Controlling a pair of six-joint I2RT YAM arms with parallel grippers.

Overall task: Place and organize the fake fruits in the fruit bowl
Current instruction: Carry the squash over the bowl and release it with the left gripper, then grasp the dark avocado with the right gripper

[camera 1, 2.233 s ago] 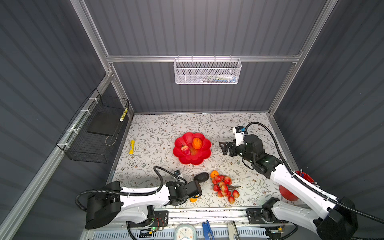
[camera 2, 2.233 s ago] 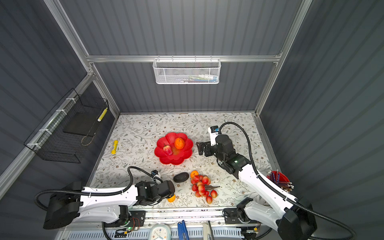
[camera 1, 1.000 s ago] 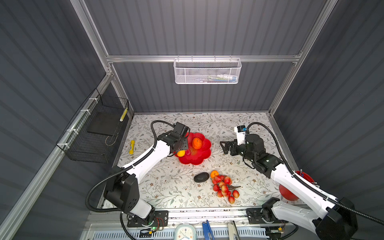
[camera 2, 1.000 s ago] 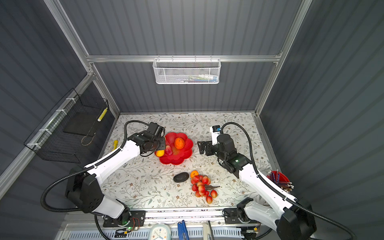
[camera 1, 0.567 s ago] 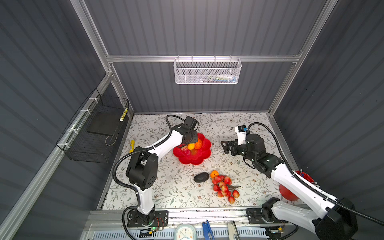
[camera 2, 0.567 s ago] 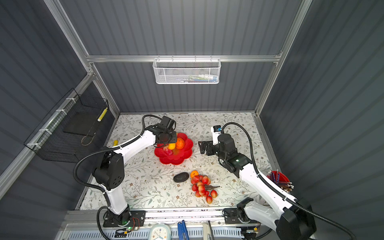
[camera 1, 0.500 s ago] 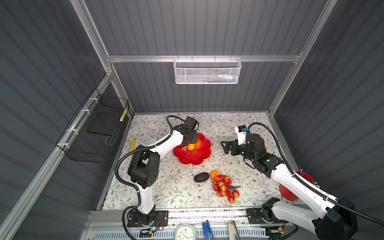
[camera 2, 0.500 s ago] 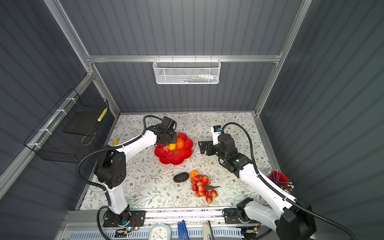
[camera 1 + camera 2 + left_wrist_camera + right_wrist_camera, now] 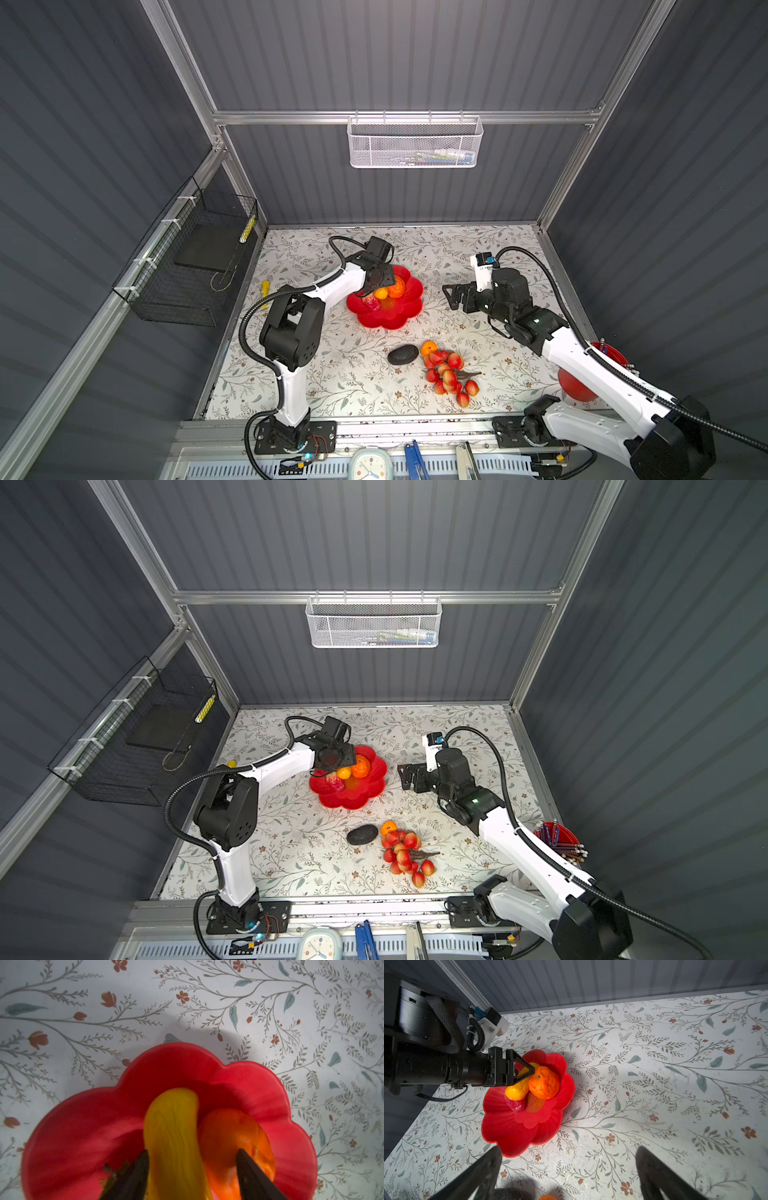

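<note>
Dark grey ribbed walls (image 9: 415, 62), aluminium frame (image 9: 407, 117). Floral-print tabletop (image 9: 415, 245) under the left gripper (image 9: 192, 1150). White mesh basket (image 9: 415, 143) high on the wall beyond it, black wire basket (image 9: 187, 266) on the wall to its left. Even light.

Both top views: set high above the near edge of the table (image 9: 353, 386), looking steeply down from far off, taking in the whole cell, nearly alike. Left wrist: close above the fruit bowl (image 9: 187, 1057), looking down between the jaws of the left gripper (image 9: 192, 1152). Right wrist: low, farther back, facing across the table at the same bowl (image 9: 519, 1136), shared with every view.
</note>
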